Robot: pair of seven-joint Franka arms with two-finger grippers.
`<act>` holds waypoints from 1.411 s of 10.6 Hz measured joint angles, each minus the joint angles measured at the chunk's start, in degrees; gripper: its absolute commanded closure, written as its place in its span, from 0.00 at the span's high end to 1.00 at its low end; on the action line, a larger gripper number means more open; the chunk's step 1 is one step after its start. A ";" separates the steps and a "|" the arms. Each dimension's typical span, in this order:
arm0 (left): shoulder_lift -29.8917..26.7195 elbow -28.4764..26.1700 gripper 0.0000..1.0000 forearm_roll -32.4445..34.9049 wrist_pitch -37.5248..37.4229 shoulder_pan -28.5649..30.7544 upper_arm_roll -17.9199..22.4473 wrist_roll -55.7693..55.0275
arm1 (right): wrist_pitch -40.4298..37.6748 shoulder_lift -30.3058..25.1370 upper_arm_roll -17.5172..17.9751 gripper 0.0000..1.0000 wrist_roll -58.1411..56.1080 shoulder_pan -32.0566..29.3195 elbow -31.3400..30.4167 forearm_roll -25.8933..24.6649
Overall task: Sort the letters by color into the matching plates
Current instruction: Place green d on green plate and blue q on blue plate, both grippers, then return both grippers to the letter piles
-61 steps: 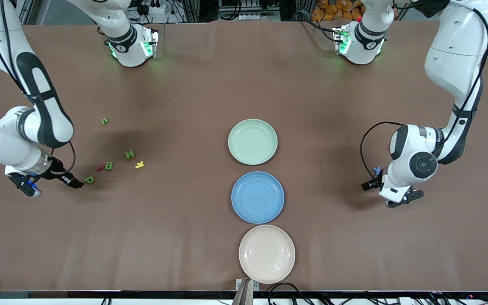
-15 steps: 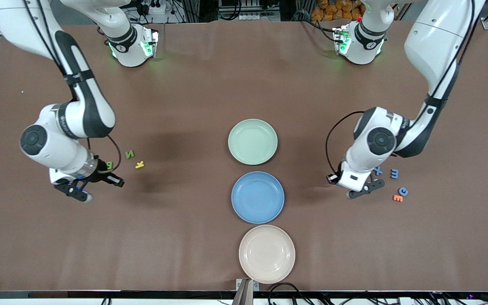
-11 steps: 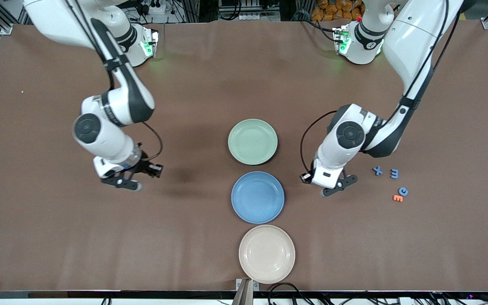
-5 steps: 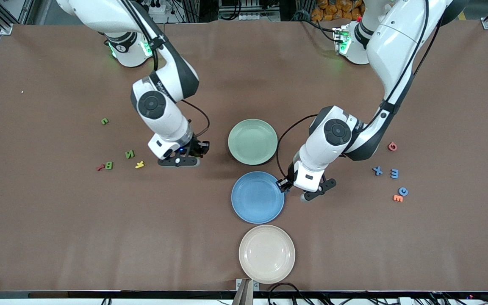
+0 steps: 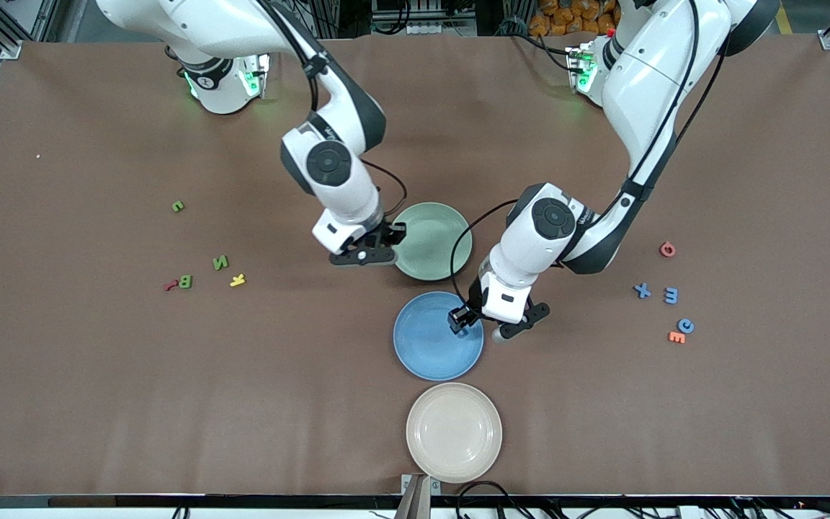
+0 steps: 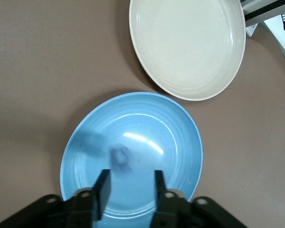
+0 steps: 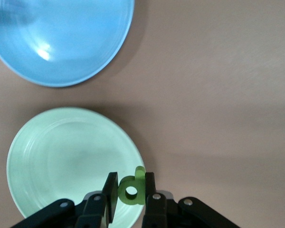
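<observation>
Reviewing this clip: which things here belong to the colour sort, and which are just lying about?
Job: green plate, blue plate, green letter held in the right pincer, blurred blue piece below the open left pincer, loose green letters, loose blue letters.
Lying about: cream plate, red pieces, yellow piece, orange piece.

The front view looks steeply down from high across the table [image 5: 98, 404], facing both robot bases along its top edge and taking in the whole tabletop. The left wrist view looks straight down from close above the blue plate [image 6: 133, 142], with the cream plate [image 6: 187, 45] beside it. The right wrist view looks down just as closely over the rim of the green plate [image 7: 66, 161], with part of the blue plate at its edge. All three views share the blue plate.
</observation>
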 measured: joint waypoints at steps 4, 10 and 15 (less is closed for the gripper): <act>0.10 0.06 1.00 3.55 -2.93 -0.38 1.88 0.05 | 0.36 5.16 0.09 0.01 9.74 4.71 3.46 -5.40; -1.23 1.31 1.00 8.02 -17.16 3.87 2.37 4.09 | 1.82 7.03 0.04 0.65 15.29 6.11 4.56 -6.30; -6.36 1.57 1.00 8.05 -35.83 11.52 2.13 15.84 | 4.34 7.89 -0.11 1.00 17.51 6.09 4.85 -6.32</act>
